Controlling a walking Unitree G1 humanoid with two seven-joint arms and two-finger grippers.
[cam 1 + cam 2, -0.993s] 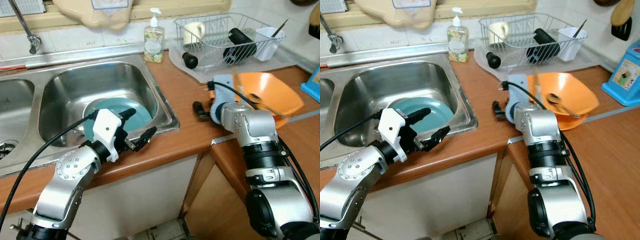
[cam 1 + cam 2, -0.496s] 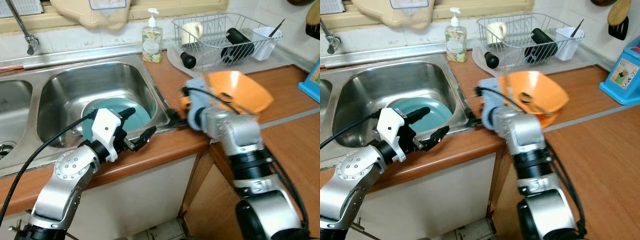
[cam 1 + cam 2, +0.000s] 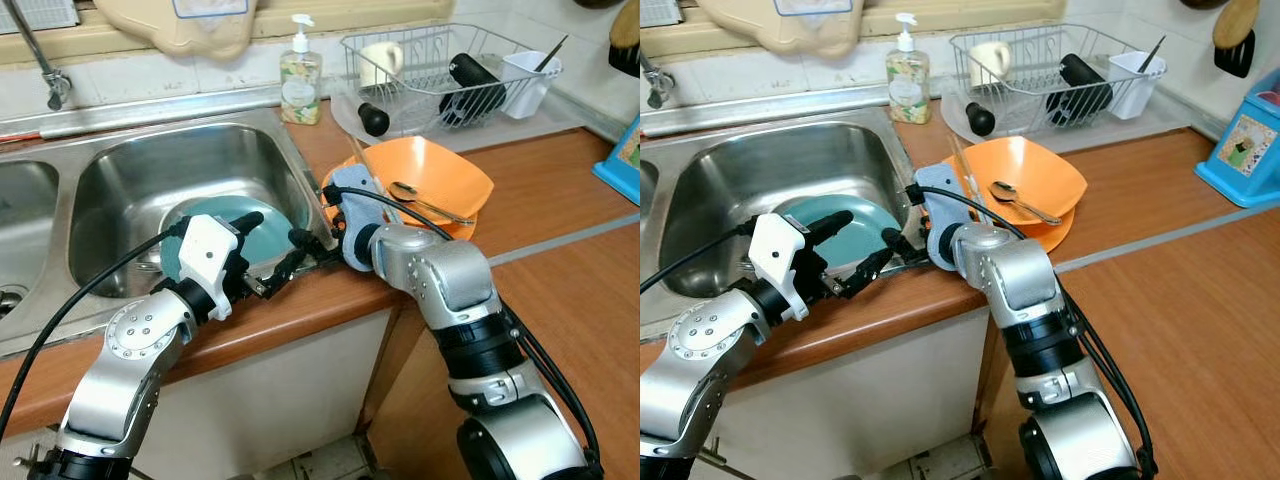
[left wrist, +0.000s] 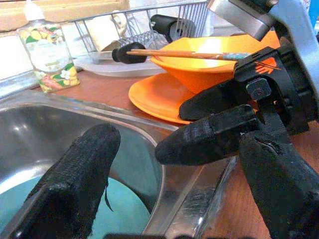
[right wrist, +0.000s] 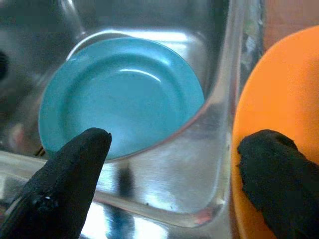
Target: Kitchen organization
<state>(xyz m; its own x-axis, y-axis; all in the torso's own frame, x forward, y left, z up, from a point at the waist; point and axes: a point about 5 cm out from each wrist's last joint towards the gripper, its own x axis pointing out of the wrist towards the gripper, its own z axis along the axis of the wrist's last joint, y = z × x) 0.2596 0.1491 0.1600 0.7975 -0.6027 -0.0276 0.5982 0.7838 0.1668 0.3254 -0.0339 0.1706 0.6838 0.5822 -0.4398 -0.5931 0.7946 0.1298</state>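
Note:
A teal plate (image 3: 232,226) lies flat in the right basin of the steel sink (image 3: 120,165). My left gripper (image 3: 267,243) hovers open over the basin's front right rim, holding nothing. Coming from the counter side, my right gripper (image 3: 305,240) is open and empty too, its fingers (image 4: 209,137) nearly touching the left gripper. The right wrist view looks down on the teal plate (image 5: 122,94) and the sink rim. An orange bowl (image 3: 430,178) with a spoon (image 3: 420,202) and chopsticks (image 3: 355,160) sits on an orange plate (image 3: 345,205) beside the sink.
A wire dish rack (image 3: 450,65) with a cup, a black bottle and a white holder stands at the back. A soap bottle (image 3: 300,75) is behind the sink, a faucet (image 3: 35,50) at the far left. A blue box (image 3: 625,150) sits at the right edge.
My right arm has swung left from beside the orange bowl to the sink's rim, meeting the left gripper. The orange bowl now sits further left, near the sink. The left gripper barely moved.

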